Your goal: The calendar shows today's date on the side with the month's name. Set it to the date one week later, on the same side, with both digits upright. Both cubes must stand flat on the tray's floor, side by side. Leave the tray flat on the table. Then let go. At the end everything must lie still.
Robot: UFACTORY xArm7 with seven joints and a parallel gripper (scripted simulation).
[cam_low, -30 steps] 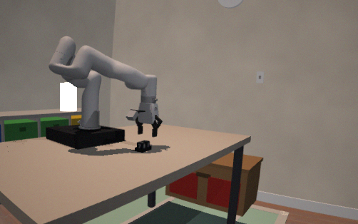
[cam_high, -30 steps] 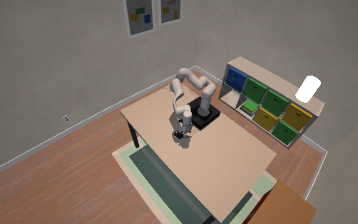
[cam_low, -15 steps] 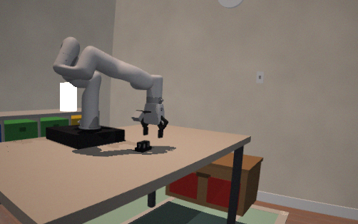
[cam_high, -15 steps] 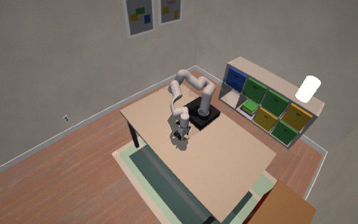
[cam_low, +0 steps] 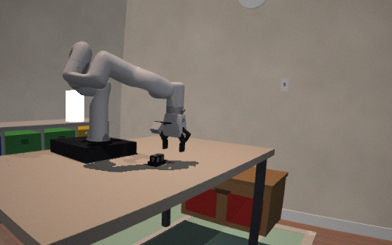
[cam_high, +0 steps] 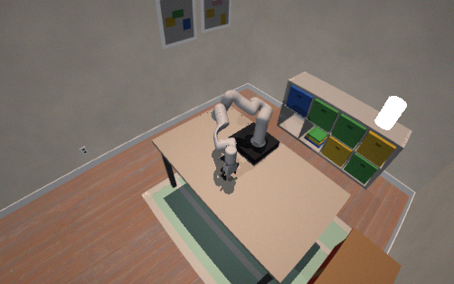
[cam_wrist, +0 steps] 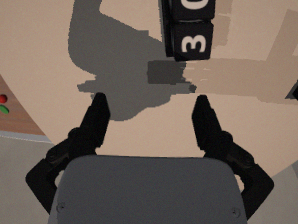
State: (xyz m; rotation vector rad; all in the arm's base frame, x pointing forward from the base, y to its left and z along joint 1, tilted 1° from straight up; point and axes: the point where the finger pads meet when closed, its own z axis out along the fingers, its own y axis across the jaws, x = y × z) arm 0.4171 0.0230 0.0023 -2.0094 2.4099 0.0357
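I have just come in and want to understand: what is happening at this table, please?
A robot arm holds its open tool above the table, gripping nothing. Below, two black cubes sit side by side in a small dark tray. The wrist view shows a 3 on one; the other's digit is cut off. The job is changing this calendar's date.

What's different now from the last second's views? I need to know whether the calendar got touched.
The gripper has shifted rightward in the exterior view, farther from the arm's base. Nothing was visibly grasped or released. The calendar and base look unmoved.
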